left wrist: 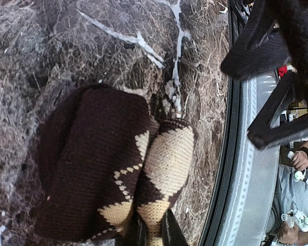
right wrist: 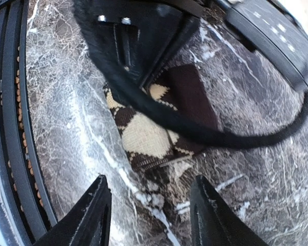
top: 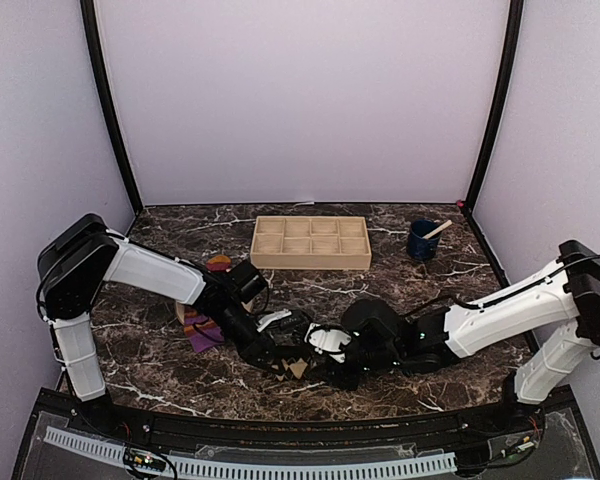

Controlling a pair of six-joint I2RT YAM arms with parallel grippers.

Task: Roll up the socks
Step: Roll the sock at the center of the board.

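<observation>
top view, arms: left arm (top: 160, 272) and right arm (top: 500, 310) both reach to the middle of the table (top: 400, 285), their tips close together near the front edge.
top view, argyle sock (top: 298, 368): on the table between the two arm tips, mostly hidden by them.
top view, purple sock (top: 202, 330): flat on the table, left of the argyle sock, beside the left arm.
top view, rest: wooden tray (top: 310, 243) at the back centre, blue cup (top: 421, 241) to its right.
left wrist, left fingers (left wrist: 138, 233): almost closed, pinching the argyle sock's tan-diamond edge.
left wrist, sock: bunched on the table, dark part left, tan part right.
right wrist, right fingers (right wrist: 95, 215): wide apart, nothing held, over bare table.
right wrist, sock: just beyond the fingertips, with a black cable (right wrist: 236, 139) across it.
</observation>
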